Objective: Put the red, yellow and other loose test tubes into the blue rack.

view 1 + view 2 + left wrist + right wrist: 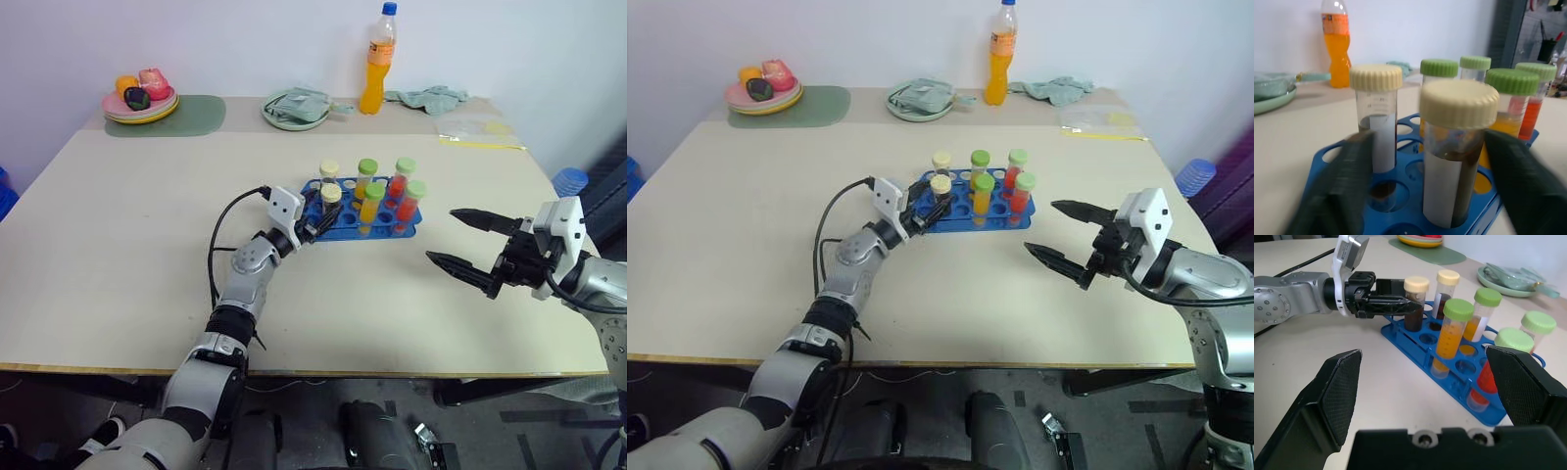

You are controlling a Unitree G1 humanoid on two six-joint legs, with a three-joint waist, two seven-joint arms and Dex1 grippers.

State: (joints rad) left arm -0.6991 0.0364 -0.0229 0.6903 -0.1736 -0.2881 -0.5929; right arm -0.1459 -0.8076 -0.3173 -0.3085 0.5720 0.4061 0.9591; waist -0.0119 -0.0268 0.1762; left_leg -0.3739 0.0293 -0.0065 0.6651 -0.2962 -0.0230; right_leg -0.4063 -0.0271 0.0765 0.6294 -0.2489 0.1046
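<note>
left gripper [1422,186]: fingers standing apart on either side of the dark tube with the pale yellow cap [1457,147], not clamping it
dark tube: sitting upright in a near-corner hole of the blue rack [338,227]
right gripper [472,247]: hovering beside the rack, fingers wide apart, holding nothing
risk: left fingers are flanking the tube closely; a sideways pull-out could tip it or drag the rack
views: left wrist view is showing the gaps on both sides of the tube; the eye views are not resolving them
</note>
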